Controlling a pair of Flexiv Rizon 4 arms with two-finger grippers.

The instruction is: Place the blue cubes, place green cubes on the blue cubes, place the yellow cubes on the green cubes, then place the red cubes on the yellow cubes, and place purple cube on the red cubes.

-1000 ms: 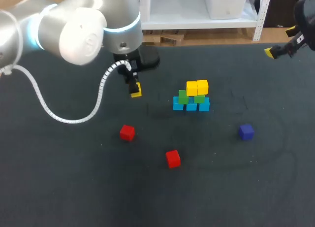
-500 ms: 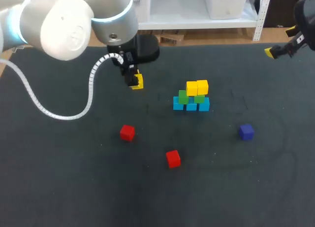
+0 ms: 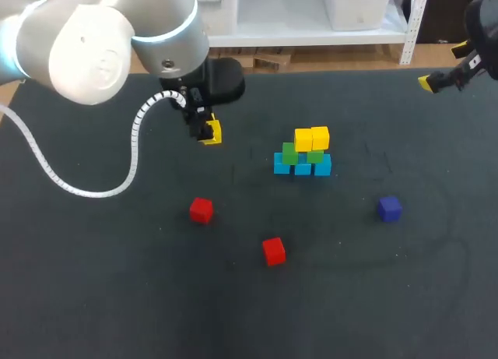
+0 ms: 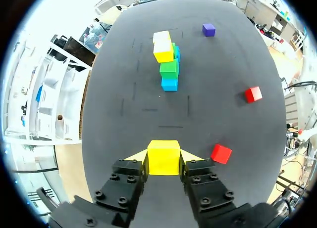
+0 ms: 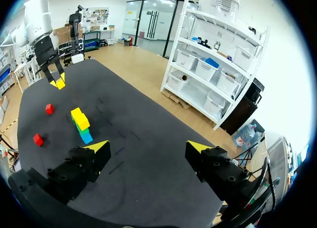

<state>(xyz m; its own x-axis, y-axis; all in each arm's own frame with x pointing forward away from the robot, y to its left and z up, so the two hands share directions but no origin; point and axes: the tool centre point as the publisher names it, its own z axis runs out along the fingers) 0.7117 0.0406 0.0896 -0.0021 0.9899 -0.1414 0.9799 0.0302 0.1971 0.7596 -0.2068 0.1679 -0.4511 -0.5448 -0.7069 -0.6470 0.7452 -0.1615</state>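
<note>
My left gripper (image 3: pixel 204 130) hangs above the table left of the stack, shut on a yellow cube (image 3: pixel 212 132); in the left wrist view the yellow cube (image 4: pixel 163 158) sits squeezed between both fingers. The stack (image 3: pixel 303 153) has blue cubes (image 3: pixel 302 168) at the bottom, green cubes (image 3: pixel 289 153) on them and two yellow cubes (image 3: pixel 311 138) on top. Two red cubes (image 3: pixel 201 209) (image 3: pixel 273 251) and a purple cube (image 3: pixel 389 209) lie loose on the mat. My right gripper (image 3: pixel 437 81) is at the far right back edge, open and empty, its fingers (image 5: pixel 99 148) wide apart.
The dark mat (image 3: pixel 117 281) is bare around the loose cubes. The left arm's white cable (image 3: pixel 93 189) loops down over the left part of the table. From the right wrist view the stack (image 5: pixel 80 123) stands well ahead of the open fingers.
My left gripper has carried the yellow cube up and a little toward the back left. The right arm and all cubes on the mat have stayed put.
</note>
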